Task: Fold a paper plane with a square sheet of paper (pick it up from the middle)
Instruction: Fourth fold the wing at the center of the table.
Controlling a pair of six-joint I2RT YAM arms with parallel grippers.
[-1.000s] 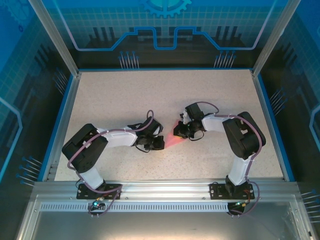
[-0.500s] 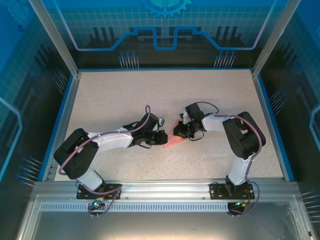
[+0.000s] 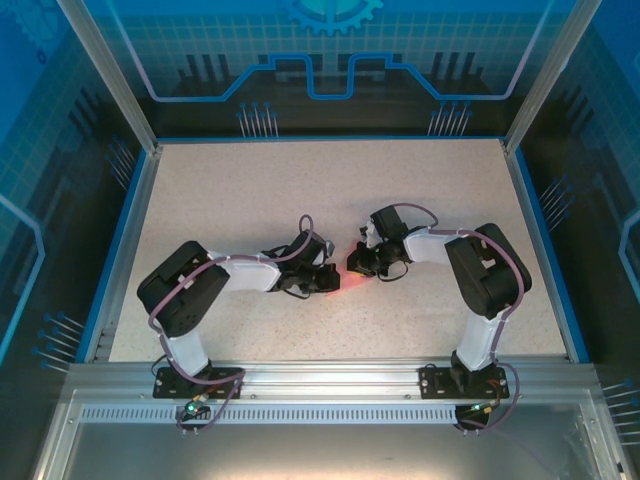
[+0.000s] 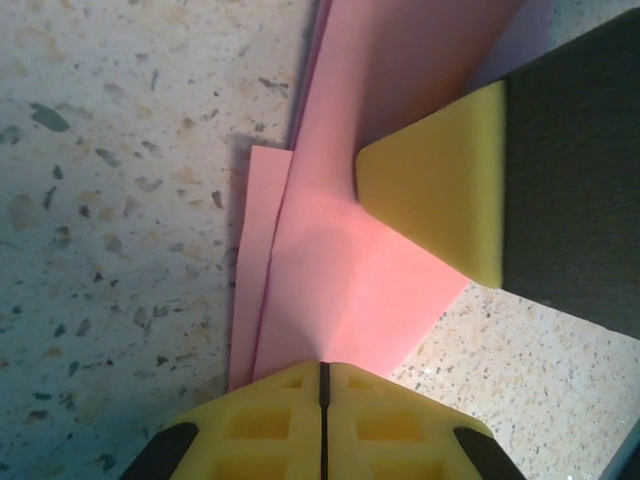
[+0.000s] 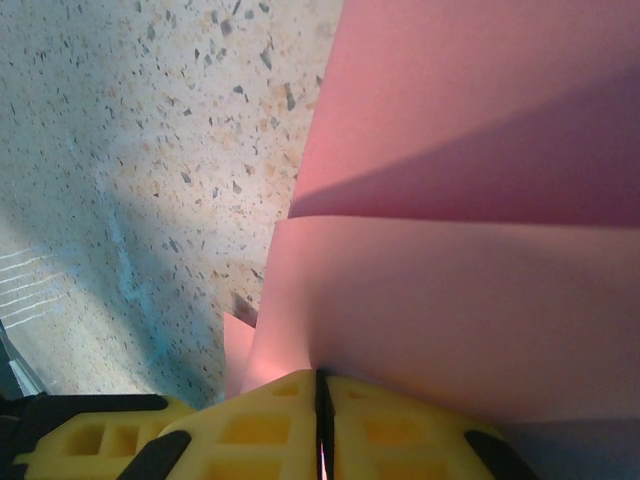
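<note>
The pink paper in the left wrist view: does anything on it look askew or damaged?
Yes, slightly. On the pink paper, a narrow strip of a lower layer sticks out past the left folded edge, so the layers do not line up. No tear shows.

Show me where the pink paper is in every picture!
Top external: the folded pink paper is a small patch near the middle of the picture.
Left wrist: the paper runs from the top down through the middle.
Right wrist: the paper is big and close, covering the right side.
Shared landmark: the speckled table lies under it.
</note>
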